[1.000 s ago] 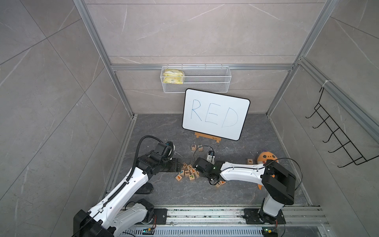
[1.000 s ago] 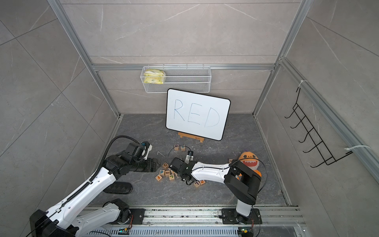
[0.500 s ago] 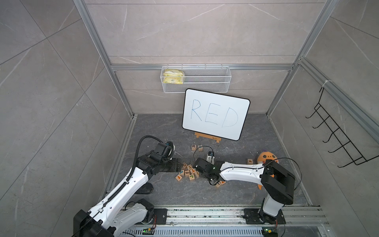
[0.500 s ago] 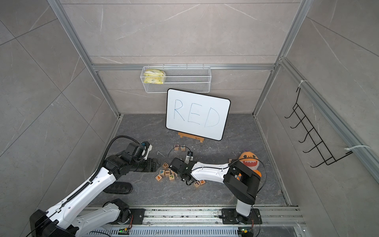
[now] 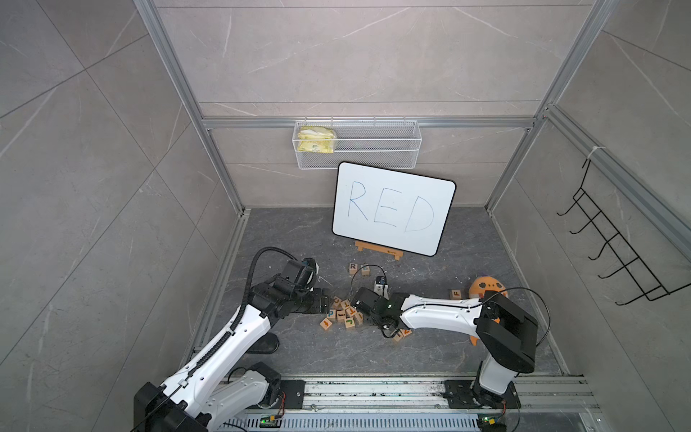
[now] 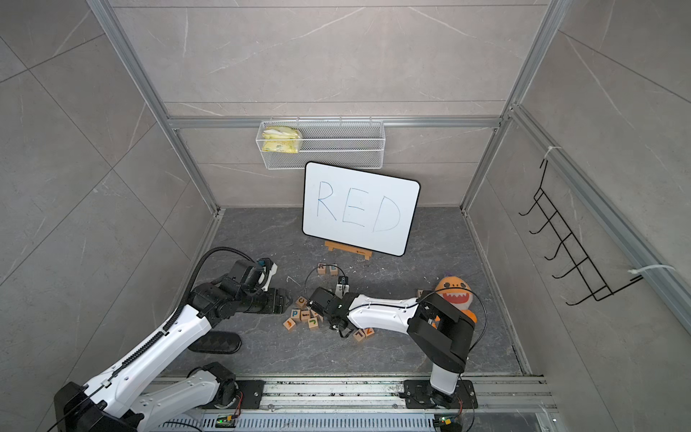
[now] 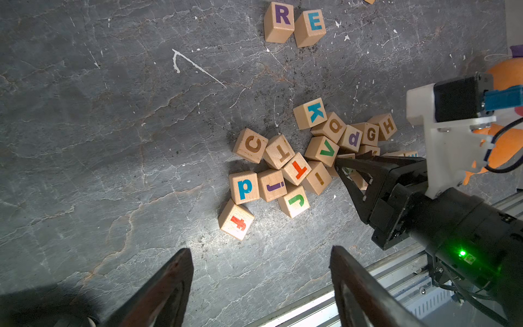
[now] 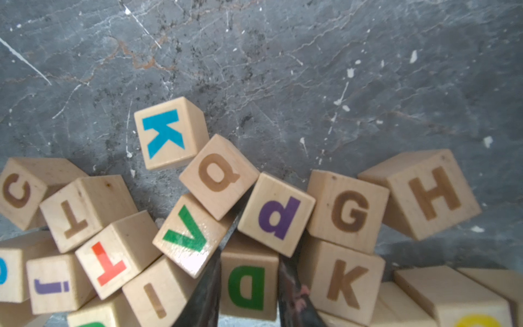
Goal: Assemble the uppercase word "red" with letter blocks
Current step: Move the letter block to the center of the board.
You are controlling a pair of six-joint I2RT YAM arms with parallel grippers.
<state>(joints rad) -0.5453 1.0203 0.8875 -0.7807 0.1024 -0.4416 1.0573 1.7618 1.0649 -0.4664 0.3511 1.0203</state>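
**Right claw clamps the green D**

The right gripper (image 7: 353,158) is buried in the pile of letter blocks (image 7: 283,170), jaws pressed against both sides of the green D block (image 8: 249,286). The left gripper (image 7: 260,252) hovers beside the pile, spread wide, holding nothing. Purple R block (image 7: 278,21) and teal E block (image 7: 310,27) sit side by side with a small gap, nearer the whiteboard (image 5: 392,209).

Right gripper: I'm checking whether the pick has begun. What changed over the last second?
The right gripper has drawn its fingers in against the green D block, which is not lifted from the pile. The left gripper, the R block and the E block stayed put.
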